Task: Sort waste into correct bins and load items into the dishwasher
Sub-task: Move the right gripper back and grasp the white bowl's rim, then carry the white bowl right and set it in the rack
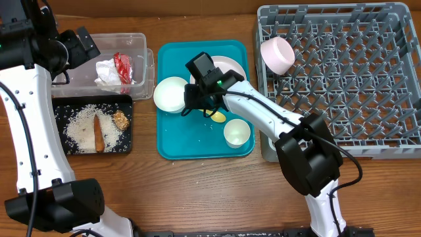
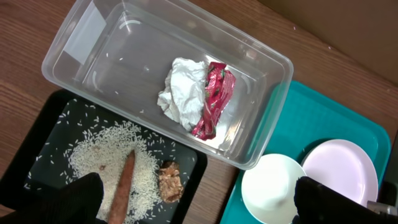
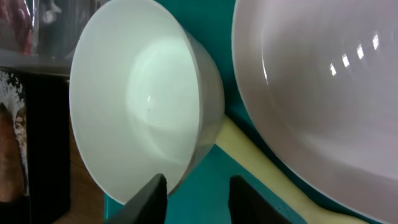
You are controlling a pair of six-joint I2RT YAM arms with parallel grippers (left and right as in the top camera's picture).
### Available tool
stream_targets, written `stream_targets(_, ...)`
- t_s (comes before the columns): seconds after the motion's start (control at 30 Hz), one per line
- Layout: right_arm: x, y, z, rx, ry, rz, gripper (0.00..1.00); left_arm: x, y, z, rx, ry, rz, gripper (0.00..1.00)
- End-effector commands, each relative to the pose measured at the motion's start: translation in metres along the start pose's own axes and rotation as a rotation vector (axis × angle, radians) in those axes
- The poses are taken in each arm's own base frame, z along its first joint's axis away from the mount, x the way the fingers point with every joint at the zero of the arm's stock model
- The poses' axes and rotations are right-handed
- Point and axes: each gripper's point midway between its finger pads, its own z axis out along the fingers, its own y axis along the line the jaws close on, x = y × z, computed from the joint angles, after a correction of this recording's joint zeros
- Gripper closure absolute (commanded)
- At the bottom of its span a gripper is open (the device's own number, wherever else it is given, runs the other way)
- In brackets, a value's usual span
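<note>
Crumpled white napkin (image 2: 180, 93) and red wrapper (image 2: 213, 96) lay side by side, touching, inside the clear tub (image 2: 99, 43). Just beside the tub, the black tray (image 2: 50, 143) held loose white rice (image 2: 99, 155), with the carrot-like stick (image 2: 124, 183) lying on the rice and the brown food piece (image 2: 169, 185) next to it. The left fingers (image 2: 68, 199) were spread wide apart, empty, above the tub and black tray. On the teal tray (image 1: 191, 141) sat the white bowl (image 1: 171, 94), the white plate (image 1: 233, 66), the small white cup (image 1: 237, 133) and the yellow spoon (image 1: 218, 117), the spoon lying between bowl and cup. The right fingers (image 3: 146, 199) were apart at the white bowl, its near rim lying in the gap between them; contact could not be judged. The pink bowl (image 1: 277, 54) rested tilted in the far-left corner of the grey dish rack (image 1: 368, 85), which stood on the wooden worktop (image 1: 197, 191) to the right of the teal tray.
</note>
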Motion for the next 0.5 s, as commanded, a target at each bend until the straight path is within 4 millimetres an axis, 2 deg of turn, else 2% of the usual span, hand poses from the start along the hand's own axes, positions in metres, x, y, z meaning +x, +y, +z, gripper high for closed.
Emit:
stream_targets(0.0, -0.001, -0.005, 0.004, 0.014, 0.001, 0.025, 0.68, -0.004, -0.004, -0.008, 0.015, -0.022, 0.02, 0.0)
stream_targets(0.4, 0.003, -0.017, 0.022, 0.052, 0.01, 0.056, 0.69, -0.004, -0.004, -0.008, 0.015, -0.022, 0.02, 0.0)
stream_targets(0.47, 0.002, -0.016, 0.022, 0.048, 0.005, 0.054, 0.74, -0.004, -0.004, -0.008, 0.014, -0.022, 0.02, 0.0)
